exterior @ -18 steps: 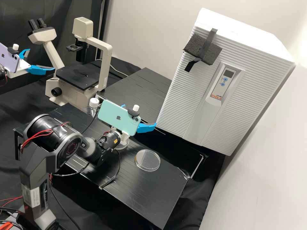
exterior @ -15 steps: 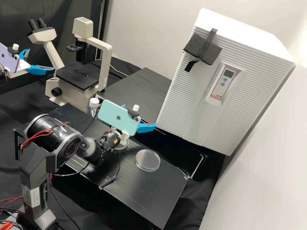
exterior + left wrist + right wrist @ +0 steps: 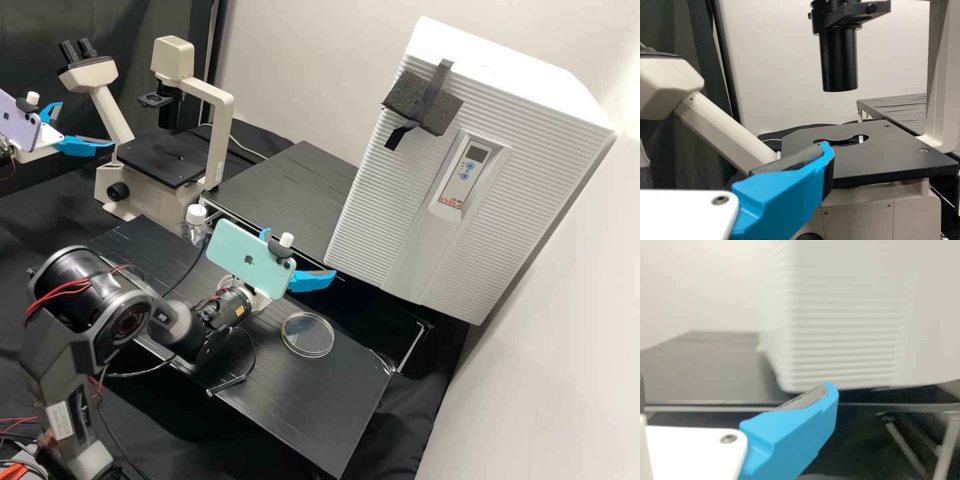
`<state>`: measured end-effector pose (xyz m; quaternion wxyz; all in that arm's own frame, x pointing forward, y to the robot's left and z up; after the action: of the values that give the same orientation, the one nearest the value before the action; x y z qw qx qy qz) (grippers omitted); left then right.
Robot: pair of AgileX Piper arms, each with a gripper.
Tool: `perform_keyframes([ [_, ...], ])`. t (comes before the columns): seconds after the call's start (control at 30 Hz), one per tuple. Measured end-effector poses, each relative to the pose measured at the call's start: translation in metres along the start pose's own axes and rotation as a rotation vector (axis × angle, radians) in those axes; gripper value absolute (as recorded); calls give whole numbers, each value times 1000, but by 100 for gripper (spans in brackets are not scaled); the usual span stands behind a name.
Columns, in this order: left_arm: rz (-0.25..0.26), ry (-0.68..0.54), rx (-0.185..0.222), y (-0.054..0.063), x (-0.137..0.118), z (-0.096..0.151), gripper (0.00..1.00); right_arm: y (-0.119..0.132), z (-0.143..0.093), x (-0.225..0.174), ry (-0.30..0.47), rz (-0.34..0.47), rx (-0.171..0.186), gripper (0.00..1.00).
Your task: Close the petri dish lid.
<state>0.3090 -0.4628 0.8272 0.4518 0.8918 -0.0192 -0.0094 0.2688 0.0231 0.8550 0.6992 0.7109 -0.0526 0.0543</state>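
my right claw [image 3: 300, 252] hangs raised past the dish, its two blue fingers spread apart, pointing toward the big white box [image 3: 413, 247]. the clear round dish [image 3: 308, 335] lies flat on the black bench [image 3: 327, 413], near my right arm and apart from the claw; i can't tell how its lid sits. my left claw [image 3: 87, 123] is open too, in the air in front of the microscope [image 3: 163, 162].

Right pincer [image 3: 300, 252] shifted slightly toward high view's lower right; its elbow [image 3: 127, 321] toward lower left.
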Motion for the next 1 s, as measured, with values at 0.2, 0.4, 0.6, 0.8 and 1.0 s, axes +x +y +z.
perform_keyframes([
  [0.2,0,0,0,0,0,0,100,19,12,-26,5,97,40,100],
  [0.4,0,0,0,0,0,0,100,22,30,-43,-49,122,26,100],
  [0.6,0,0,0,0,0,0,100,25,46,-57,-126,137,30,100],
  [0.8,0,0,0,0,0,0,100,22,54,-68,-159,112,37,100],
  [1.0,0,0,0,0,0,0,100,15,54,-77,-158,80,36,100],
])
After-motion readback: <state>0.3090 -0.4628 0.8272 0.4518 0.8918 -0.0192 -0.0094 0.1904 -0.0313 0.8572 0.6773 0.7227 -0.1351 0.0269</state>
